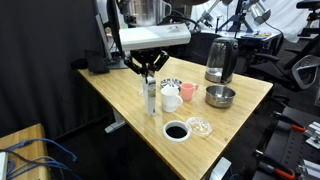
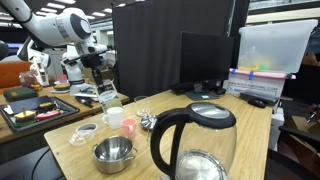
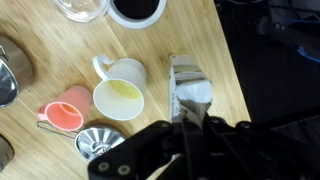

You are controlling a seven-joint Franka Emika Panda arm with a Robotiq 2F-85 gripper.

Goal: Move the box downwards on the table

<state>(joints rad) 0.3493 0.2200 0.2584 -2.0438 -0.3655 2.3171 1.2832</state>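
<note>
Tall, narrow whitish-grey box with faint darker print and a creased, shiny top. Stands upright on the light wood-grain table, close to one long edge and roughly midway along that side.

Upright on the counter, box just beside mug; farther along, bowl before kettle.

One box, one kettle, one white mug, one pink cup, one steel bowl, one glass dish.
</note>
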